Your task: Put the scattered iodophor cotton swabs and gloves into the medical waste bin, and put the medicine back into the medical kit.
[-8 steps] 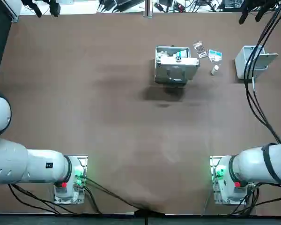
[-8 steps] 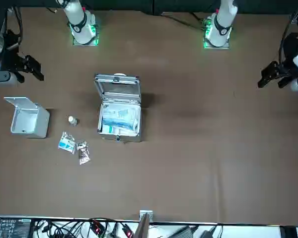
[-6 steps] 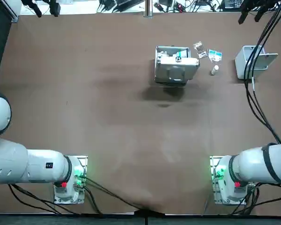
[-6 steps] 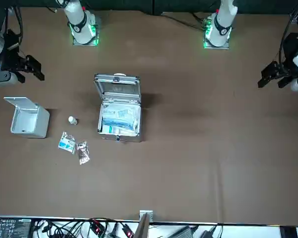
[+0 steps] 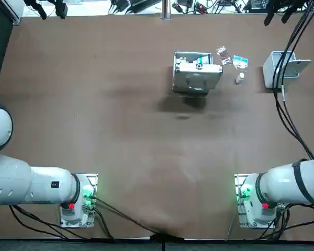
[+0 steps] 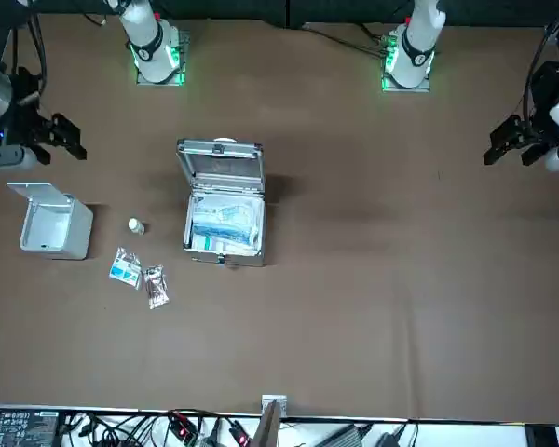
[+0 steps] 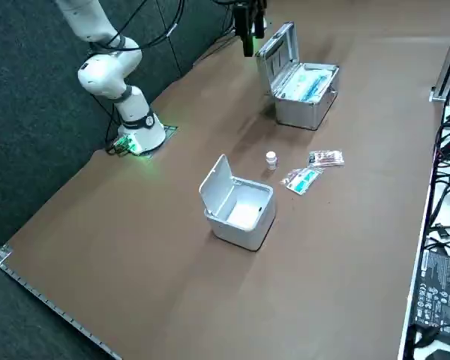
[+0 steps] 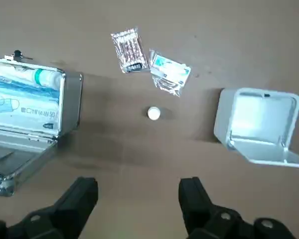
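Right wrist view looks straight down past the right jaws. They are spread wide with nothing between them, hanging high over the brown table [image 8: 139,20] and touching none of the things on it. In the front view the jaws sit above the table's edge, on the robot's side of the white waste bin [image 6: 51,225]. From the right side camera they hang high over the table, level in that view with the upright lid of the medical kit [image 7: 300,82].

Closest below the jaws is the small white medicine bottle [image 8: 153,113]. It stands by itself on the bare table between the kit and the bin, touching neither. The side camera shows it upright.

Beyond the bottle, on the far side from the robot, two packets lie flat. A blue-and-white packet [image 8: 169,74] lies nearer the bin. A clear swab packet [image 8: 129,50] with brown contents is just beside it, nearer the kit. Their corners come very close, and I cannot tell whether they touch.

The waste bin stands on the bottle's outer side, toward the robot's right. Its hinged lid is thrown back and its white inside looks bare. The metal medical kit is on the other side of the bottle, toward the table's middle. Its lid stands open on the side nearer the robot. Inside lie blue-and-white packs and a white tube with a green cap [image 8: 40,77]. The bottle and both packets are outside the kit and the bin.
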You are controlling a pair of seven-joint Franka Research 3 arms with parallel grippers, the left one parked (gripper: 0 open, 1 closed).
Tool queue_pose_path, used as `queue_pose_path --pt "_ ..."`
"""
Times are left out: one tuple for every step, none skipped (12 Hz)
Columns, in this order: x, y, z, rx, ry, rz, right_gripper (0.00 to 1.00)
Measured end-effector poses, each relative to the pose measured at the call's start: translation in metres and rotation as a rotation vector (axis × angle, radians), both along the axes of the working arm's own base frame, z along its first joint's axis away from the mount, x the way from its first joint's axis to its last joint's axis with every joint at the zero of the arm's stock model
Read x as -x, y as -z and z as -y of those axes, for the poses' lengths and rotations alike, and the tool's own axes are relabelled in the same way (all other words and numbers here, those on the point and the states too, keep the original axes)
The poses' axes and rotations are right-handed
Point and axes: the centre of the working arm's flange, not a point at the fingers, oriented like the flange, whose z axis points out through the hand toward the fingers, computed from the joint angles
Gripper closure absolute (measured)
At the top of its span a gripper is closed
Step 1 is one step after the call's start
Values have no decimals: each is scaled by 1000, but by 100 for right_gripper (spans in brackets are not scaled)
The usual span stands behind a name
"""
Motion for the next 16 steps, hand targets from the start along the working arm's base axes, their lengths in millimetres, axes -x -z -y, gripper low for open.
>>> queue_pose_path --pt "-9 9 -5 -1 -19 9 0" --pt "-21 20 -13 -3 -56 33 0" --pt "-32 34 -23 -4 -102 51 0" --pt "-42 50 -34 -5 -146 52 0" --pt "-51 69 -45 -5 -189 46 0" --pt "-59 88 -58 2 -233 41 0" --pt "-65 106 -69 17 -271 35 0" --pt "-70 124 -77 30 -308 30 0" --pt "-75 141 -81 37 -339 24 0" --pt "-79 158 -84 37 -366 15 0" --pt "-83 176 -88 36 -395 9 2" --pt "-87 194 -92 34 -426 7 3" --pt "-96 231 -100 31 -491 8 25" --pt "-100 248 -102 29 -521 9 25" --pt "-104 267 -103 28 -543 11 30" --pt "-107 285 -102 28 -559 15 33"
